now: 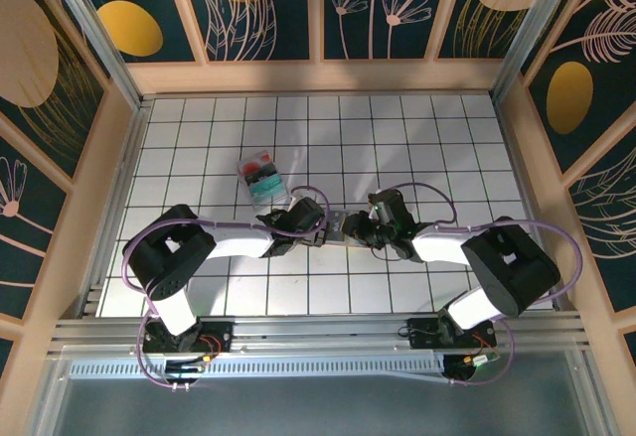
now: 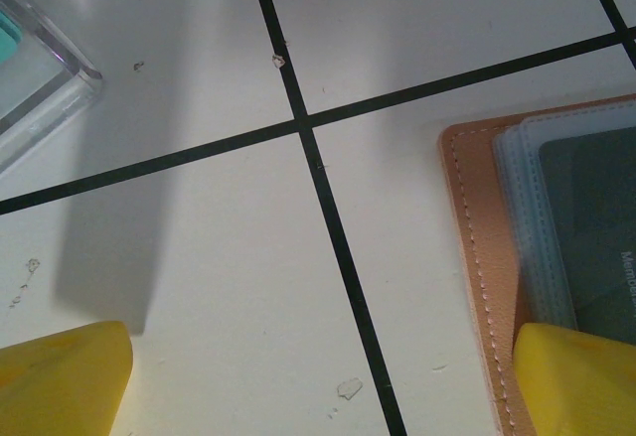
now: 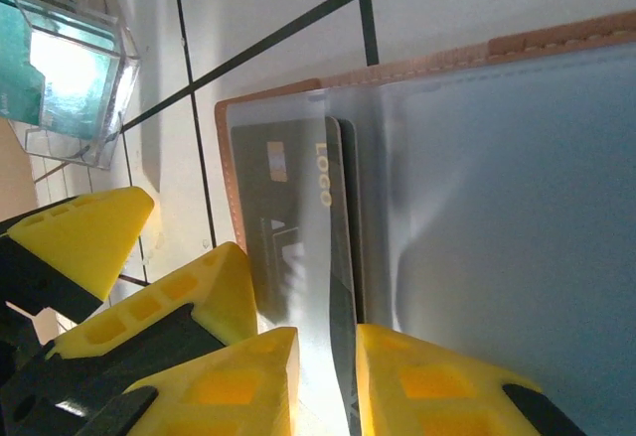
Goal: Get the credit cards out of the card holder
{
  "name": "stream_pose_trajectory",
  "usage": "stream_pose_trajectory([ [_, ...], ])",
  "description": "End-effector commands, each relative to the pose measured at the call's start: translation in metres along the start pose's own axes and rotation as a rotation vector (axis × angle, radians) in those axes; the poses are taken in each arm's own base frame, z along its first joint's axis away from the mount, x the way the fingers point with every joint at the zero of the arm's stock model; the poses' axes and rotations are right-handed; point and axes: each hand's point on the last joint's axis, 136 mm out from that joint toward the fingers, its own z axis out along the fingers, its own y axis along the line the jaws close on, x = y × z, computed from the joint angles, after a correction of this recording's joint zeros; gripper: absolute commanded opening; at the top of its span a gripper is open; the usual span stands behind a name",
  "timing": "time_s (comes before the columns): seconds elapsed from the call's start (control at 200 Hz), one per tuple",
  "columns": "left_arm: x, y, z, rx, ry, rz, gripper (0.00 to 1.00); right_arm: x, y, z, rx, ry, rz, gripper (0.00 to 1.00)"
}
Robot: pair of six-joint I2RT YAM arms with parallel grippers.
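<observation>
A: Left gripper (image 2: 320, 381) status?
B: Jaws wide apart, nothing between them. One fingertip (image 2: 571, 381) sits at the card holder (image 2: 475, 257) edge
A: Right gripper (image 3: 326, 352)?
B: Jaws nearly together, tips down at a dark card (image 3: 288, 218) in the holder's clear sleeve (image 3: 497, 208). Can't tell if it's clamped
A: Holder location?
B: Open flat on the table (image 1: 397, 128), between both grippers. Clear plastic box (image 1: 263, 180) lies just beyond the left one

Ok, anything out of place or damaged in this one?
Nothing much. The holder lies open and flat, a dark card seated in its clear pocket, the right tool over it. Only small white flecks dot the table near the left tool.
</observation>
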Motion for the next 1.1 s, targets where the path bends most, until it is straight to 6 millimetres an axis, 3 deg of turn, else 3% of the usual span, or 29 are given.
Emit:
stream_pose_trajectory([
  [0.0, 0.020, 0.004, 0.006, -0.027, 0.069, 0.029, 0.98, -0.002, -0.012, 0.001, 0.037, -0.020, 0.010, 0.25],
  [0.696, 0.023, 0.004, 0.008, -0.025, 0.078, 0.031, 0.98, -0.004, 0.007, 0.002, -0.045, -0.014, -0.017, 0.22],
  [1.096, 0.022, 0.003, 0.008, -0.026, 0.077, 0.036, 0.98, -0.007, 0.007, -0.002, -0.014, -0.025, -0.032, 0.22],
])
